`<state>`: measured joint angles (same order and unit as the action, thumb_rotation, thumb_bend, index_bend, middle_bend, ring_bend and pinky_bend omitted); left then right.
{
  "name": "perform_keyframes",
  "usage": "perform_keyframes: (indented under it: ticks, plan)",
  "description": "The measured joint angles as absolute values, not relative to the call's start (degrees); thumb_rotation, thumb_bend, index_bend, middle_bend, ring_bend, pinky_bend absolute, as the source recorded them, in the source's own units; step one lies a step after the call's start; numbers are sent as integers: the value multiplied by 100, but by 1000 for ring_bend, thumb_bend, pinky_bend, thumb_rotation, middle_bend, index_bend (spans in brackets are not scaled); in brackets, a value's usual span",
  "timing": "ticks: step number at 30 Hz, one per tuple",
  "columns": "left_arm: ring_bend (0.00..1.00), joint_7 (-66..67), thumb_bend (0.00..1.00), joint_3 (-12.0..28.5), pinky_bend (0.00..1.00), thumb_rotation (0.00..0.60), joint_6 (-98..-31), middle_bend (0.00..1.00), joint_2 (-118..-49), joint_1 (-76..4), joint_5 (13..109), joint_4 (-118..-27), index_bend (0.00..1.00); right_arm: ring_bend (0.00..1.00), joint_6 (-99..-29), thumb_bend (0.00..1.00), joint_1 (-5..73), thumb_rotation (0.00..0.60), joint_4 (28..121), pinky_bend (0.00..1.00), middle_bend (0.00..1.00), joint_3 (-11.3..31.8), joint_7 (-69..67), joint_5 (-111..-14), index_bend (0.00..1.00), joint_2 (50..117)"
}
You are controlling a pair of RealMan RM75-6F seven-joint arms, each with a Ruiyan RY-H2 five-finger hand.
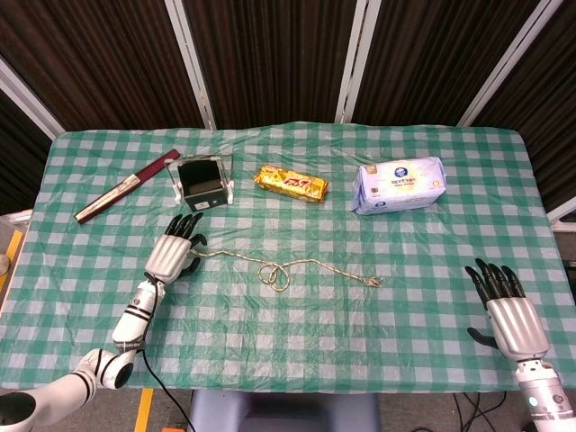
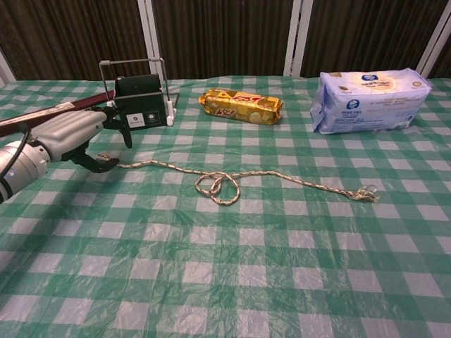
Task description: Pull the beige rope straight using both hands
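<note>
The beige rope (image 1: 283,265) lies across the middle of the green-checked tablecloth (image 1: 297,333), running left to right with a small loose loop near its centre and a frayed, knotted end at the right. Its left end sits just under the left hand (image 1: 174,251), which hovers over it with fingers spread and the thumb apart; in the chest view the left hand (image 2: 74,136) has its thumb down close to the rope end, but whether it touches is hard to tell, and nothing is gripped. The right hand (image 1: 510,309) is well apart from the rope, near the table's right front corner, fingers extended and parted, holding nothing. Behind the rope, toward the far edge, stand a small black box with a wire handle (image 1: 202,181), a gold biscuit packet (image 1: 291,184) and a pale blue tissue pack (image 1: 399,184). A long dark red flat bar (image 1: 126,185) lies slantwise at the far left.
</note>
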<state>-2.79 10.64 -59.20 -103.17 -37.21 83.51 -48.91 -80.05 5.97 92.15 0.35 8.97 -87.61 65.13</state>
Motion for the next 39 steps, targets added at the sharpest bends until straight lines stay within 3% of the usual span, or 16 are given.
perform_keyframes:
  ticks: [17,30,39]
  plan:
    - [0,-388,418,912,0,600,-5691,5,-10875,-3996,8215,-3753,531,0,-7960,210,601,600,9204,0,0,39,936,-8693,0,6517]
    - [0,-473,418,857,0,600,-5526,12,-10964,-4050,8084,-3481,540,0,-7936,210,608,600,9226,0,0,35,1009,-8669,0,6536]
    - [0,-464,423,855,0,600,-5561,14,-10987,-4060,8038,-3415,601,0,-7891,210,628,600,9217,0,0,37,1043,-8640,0,6550]
